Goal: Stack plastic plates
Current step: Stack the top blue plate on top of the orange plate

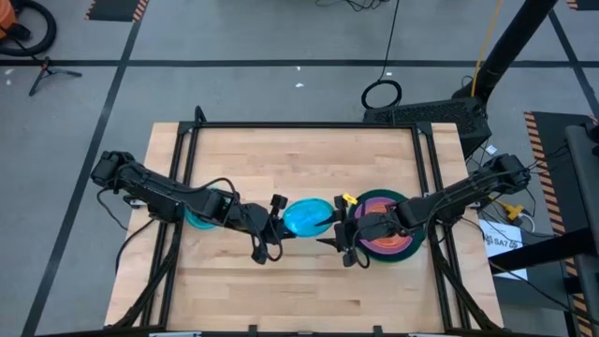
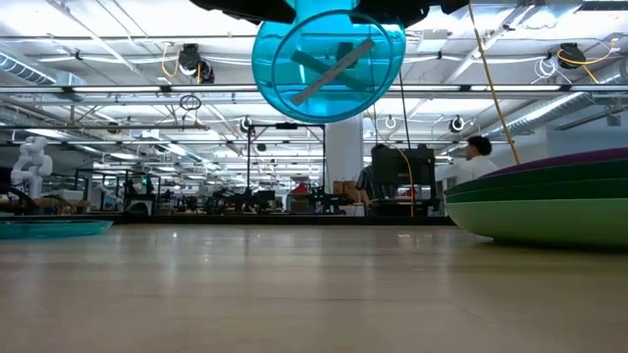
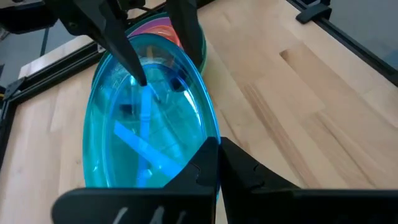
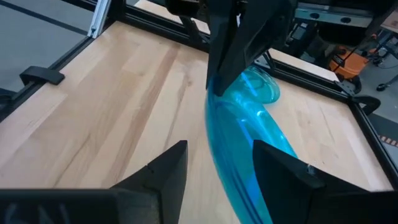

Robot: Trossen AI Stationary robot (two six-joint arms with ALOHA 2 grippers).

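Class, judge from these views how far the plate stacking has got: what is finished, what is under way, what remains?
Done: a stack of plates stands on the table's right side, purple above green. Under way: the left gripper, shut, holds a cyan plate in the air, its rim between the right gripper's open fingers. Left: placing it, and another cyan plate on the left side.

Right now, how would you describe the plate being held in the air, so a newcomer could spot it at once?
Look to the middle of the wooden table, in the gap between the two arms. There the left hand, shut on its rim, holds a clear cyan-blue plate off the tabletop, with the open right hand reaching in around its other edge. It alone is airborne; the other cyan plate lies flat and the stack sits right.
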